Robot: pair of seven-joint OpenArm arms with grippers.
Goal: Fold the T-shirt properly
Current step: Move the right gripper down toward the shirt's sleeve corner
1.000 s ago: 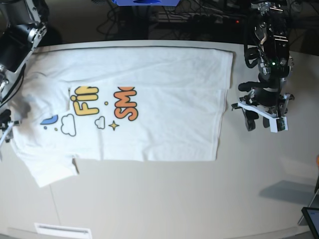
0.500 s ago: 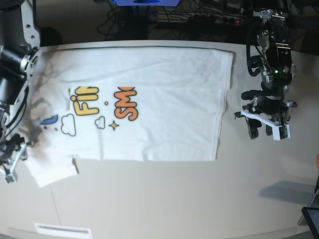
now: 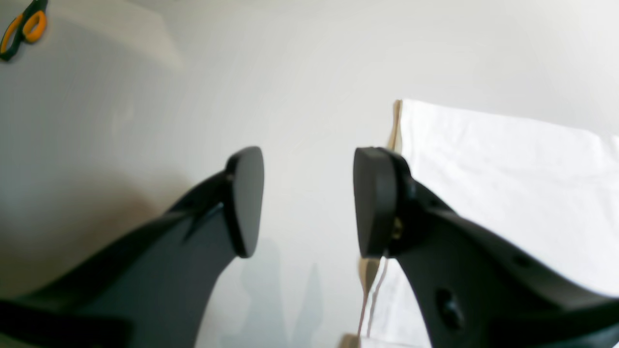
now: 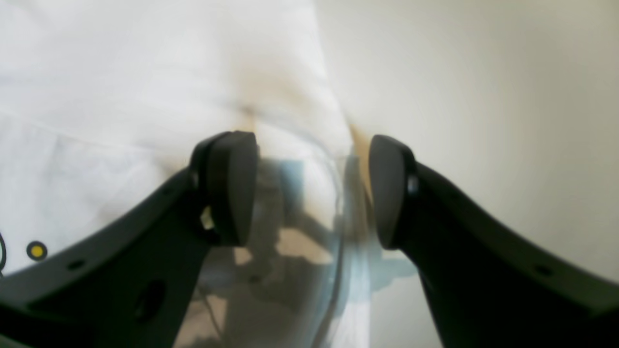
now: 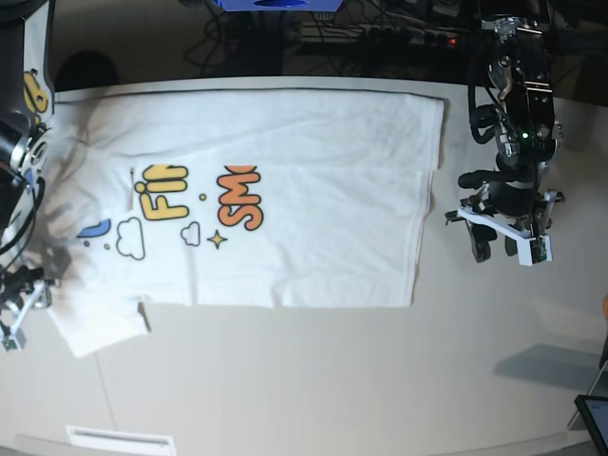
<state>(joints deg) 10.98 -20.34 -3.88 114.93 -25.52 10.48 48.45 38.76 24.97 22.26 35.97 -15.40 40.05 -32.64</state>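
We see the T-shirt [image 5: 275,199] lying partly folded on the tabletop [image 5: 332,380] between our 2 tools, the left tool [image 5: 502,242] and right tool [image 5: 17,309] both spread, holding nothing.

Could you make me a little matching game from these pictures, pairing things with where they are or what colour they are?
Things:
1. T-shirt
2. left gripper
3. right gripper
4. star print

Descriptions:
A. yellow
B. open, over bare table beside the shirt's hem
C. partly folded on the table
D. open, at the sleeve edge

Pairs: 1-C, 2-B, 3-D, 4-A
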